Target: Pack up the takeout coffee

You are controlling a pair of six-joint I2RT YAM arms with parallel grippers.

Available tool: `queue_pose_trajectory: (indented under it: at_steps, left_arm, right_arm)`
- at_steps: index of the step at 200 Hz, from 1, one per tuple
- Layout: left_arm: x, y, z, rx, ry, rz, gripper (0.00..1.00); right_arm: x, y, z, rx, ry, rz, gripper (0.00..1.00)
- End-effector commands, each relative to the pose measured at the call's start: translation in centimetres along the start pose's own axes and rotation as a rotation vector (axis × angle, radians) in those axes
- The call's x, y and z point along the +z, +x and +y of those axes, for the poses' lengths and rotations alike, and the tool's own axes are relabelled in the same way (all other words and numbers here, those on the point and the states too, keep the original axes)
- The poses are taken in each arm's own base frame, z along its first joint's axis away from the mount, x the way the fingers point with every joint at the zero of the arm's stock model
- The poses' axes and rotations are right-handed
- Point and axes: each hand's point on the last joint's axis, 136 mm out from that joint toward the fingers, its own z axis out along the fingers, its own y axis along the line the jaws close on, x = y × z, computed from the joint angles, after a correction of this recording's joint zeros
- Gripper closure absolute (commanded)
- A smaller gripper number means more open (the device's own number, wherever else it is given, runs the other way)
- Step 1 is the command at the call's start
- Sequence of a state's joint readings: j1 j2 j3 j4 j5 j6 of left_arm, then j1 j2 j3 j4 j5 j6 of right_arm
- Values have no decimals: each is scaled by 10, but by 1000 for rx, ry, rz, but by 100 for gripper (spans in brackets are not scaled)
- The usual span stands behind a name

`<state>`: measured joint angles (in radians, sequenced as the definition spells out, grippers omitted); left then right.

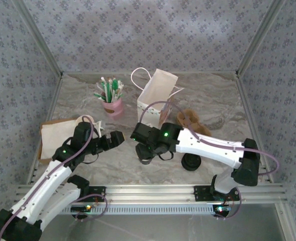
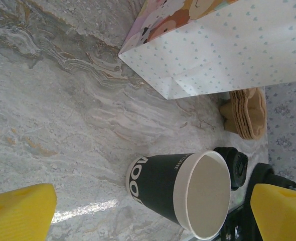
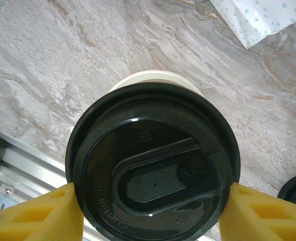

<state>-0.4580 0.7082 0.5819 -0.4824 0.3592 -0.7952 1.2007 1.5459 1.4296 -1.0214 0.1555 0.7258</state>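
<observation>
A grey marbled table (image 1: 113,173) is seen from overhead. At the upper centre of that view, a tall white paper bag (image 1: 157,93) with cord handles is stood open. Below it, at mid-frame, is a small paper cup (image 2: 160,191), black-printed with a cream rim. In the left wrist view its mouth is shown open and seemingly empty, near a stack of spare black lids (image 2: 234,165).

A round black plastic lid (image 3: 153,170) is pinched at its rim between the yellow right fingers (image 3: 42,211). The cup's cream rim can be seen past the lid's upper edge; whether the lid is seated cannot be told. The yellow left fingers (image 2: 17,211) are spread wide, with nothing held.

The cup is judged light, thin-walled and easily crushed. It would best be taken gently around the stiffer band just under the rim.
</observation>
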Motion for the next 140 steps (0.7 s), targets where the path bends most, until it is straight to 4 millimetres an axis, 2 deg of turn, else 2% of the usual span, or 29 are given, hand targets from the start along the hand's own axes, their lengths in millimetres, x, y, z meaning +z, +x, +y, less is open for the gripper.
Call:
queue_pose_trajectory:
  at_steps: [1, 48, 140]
  left_arm:
    - [-1, -2, -6, -2, 38, -7, 1]
    - [0, -3, -7, -1, 41, -8, 0]
    - [0, -4, -8, -6, 42, -10, 0]
  right_arm:
    - [3, -5, -1, -35, 42, -10, 36]
    - [17, 0, -1, -37, 73, 40, 36]
    - [26, 2, 0, -28, 57, 65, 36]
